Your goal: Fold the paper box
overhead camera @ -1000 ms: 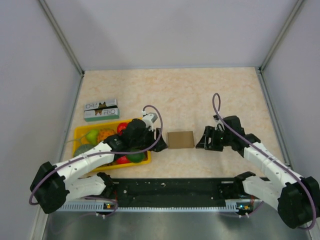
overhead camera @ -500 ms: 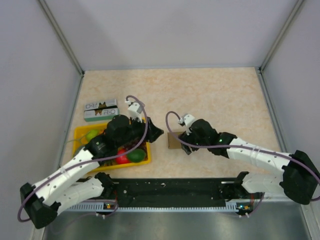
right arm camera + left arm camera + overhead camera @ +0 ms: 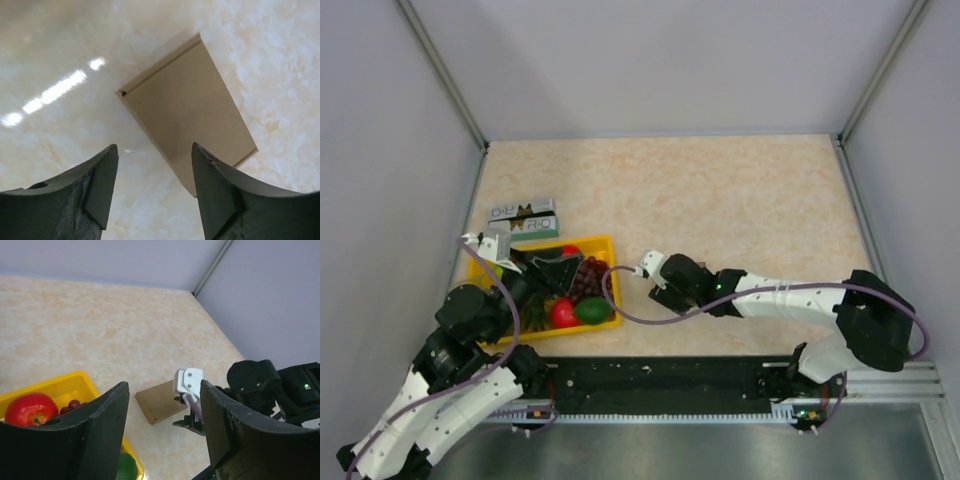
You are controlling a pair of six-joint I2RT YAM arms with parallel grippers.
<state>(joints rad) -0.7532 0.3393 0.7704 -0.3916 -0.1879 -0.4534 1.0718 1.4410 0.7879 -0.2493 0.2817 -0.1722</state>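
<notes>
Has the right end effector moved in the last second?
Yes. The right end effector swept left toward the yellow tray and is now open above the paper box.

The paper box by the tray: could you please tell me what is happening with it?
The right gripper hovers open above the paper box, which lies flat on the table and is not gripped. The left gripper hangs open and empty over the yellow tray. No folding is under way.

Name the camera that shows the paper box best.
Right wrist: the paper box lies large and almost whole. Left wrist shows it small, one end hidden. Top external hides it under the right arm.
</notes>
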